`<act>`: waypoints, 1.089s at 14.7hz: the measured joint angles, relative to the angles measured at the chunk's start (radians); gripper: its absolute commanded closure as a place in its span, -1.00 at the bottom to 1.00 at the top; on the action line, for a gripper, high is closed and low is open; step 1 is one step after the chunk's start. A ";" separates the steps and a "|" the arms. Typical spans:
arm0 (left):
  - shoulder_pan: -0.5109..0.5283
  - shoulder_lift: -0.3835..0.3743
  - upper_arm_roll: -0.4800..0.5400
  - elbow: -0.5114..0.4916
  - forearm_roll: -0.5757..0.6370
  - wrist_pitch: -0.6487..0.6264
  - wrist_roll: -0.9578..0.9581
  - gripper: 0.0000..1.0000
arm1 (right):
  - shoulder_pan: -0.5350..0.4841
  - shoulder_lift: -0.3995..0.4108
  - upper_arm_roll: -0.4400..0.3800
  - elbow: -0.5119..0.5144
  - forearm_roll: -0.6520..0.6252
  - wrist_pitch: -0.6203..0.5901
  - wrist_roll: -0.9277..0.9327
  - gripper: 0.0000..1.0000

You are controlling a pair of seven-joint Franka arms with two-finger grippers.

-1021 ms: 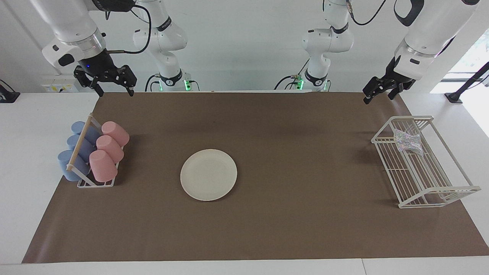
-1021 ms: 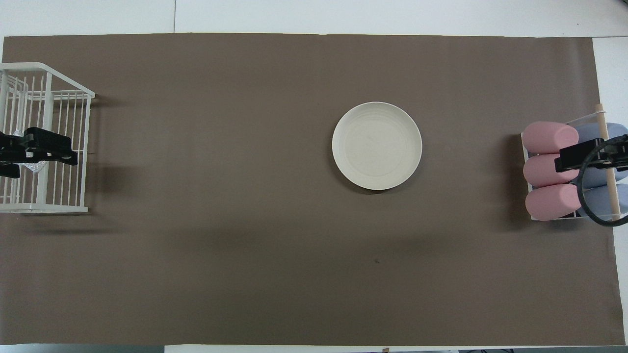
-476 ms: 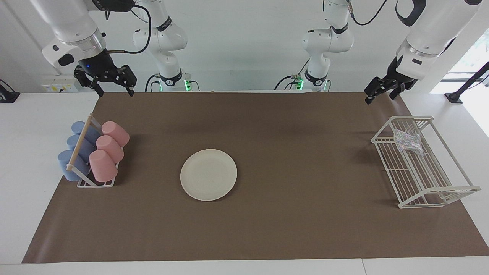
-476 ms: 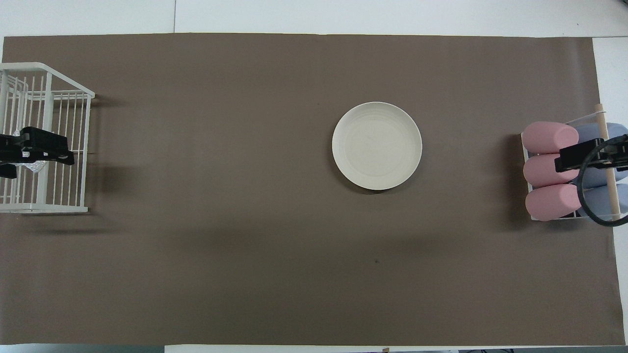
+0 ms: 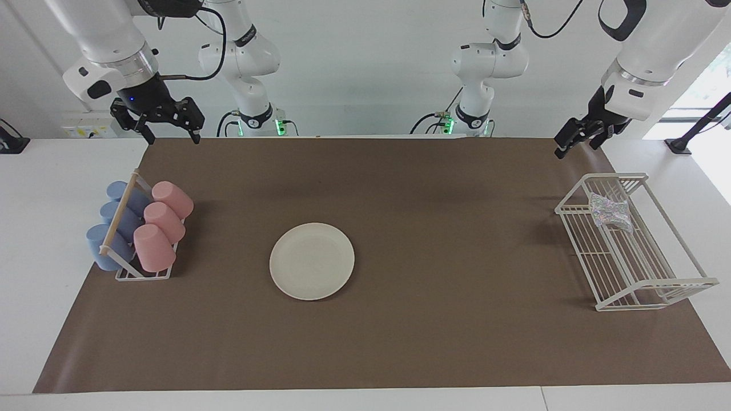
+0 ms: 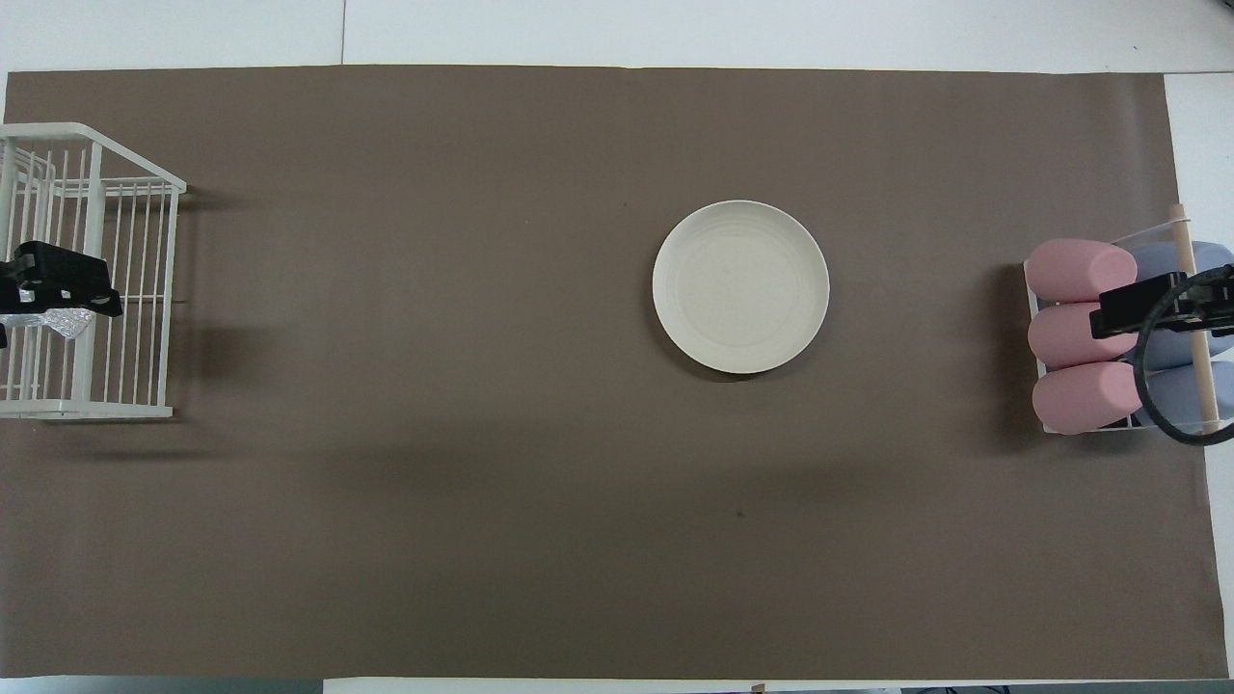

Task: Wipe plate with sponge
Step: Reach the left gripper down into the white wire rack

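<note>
The cream-white plate [image 5: 312, 261] [image 6: 740, 286] lies flat near the middle of the brown mat. The glittery silver sponge [image 5: 610, 211] [image 6: 60, 325] rests inside a white wire rack [image 5: 657, 285] [image 6: 145, 289] at the left arm's end of the table. My left gripper [image 5: 577, 148] hangs open, high in the air; in the overhead view it partly covers the sponge. It touches nothing. My right gripper [image 5: 173, 138] waits open and empty, raised over the cup rack.
A small rack [image 5: 143, 274] with three pink cups [image 5: 163, 225] [image 6: 1075, 337] and blue cups [image 5: 111, 228] stands at the right arm's end of the mat. The brown mat [image 5: 434, 228] covers most of the white table.
My left gripper has drifted toward the left arm's end of the table, farther over the wire rack. The right arm, plate and sponge have not moved.
</note>
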 measured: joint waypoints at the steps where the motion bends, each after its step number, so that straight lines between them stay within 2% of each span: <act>1: -0.018 0.012 -0.002 -0.029 0.057 0.022 -0.008 -1.00 | 0.000 0.000 0.000 0.000 0.000 0.000 0.010 -1.00; 4: -0.063 0.070 -0.005 -0.087 0.215 0.059 -0.116 -1.00 | 0.000 0.000 0.000 0.000 0.000 0.000 0.035 -1.00; 7: -0.101 0.155 -0.007 -0.096 0.373 0.068 -0.217 -1.00 | 0.000 0.000 0.000 0.000 0.000 0.000 0.040 -1.00; 12: -0.106 0.265 -0.006 -0.098 0.621 0.084 -0.253 -1.00 | 0.000 0.000 0.000 0.000 0.000 0.000 0.043 -1.00; 14: -0.105 0.304 -0.006 -0.098 0.673 0.090 -0.262 -1.00 | 0.001 0.000 0.001 0.000 0.000 0.000 0.046 -1.00; 15: -0.105 0.314 -0.004 -0.098 0.683 0.092 -0.265 -0.98 | 0.001 0.000 0.004 0.000 0.000 0.000 0.055 -1.00; 16: -0.104 0.318 -0.002 -0.098 0.686 0.094 -0.267 -0.73 | 0.001 0.000 0.008 0.000 0.000 0.000 0.064 -1.00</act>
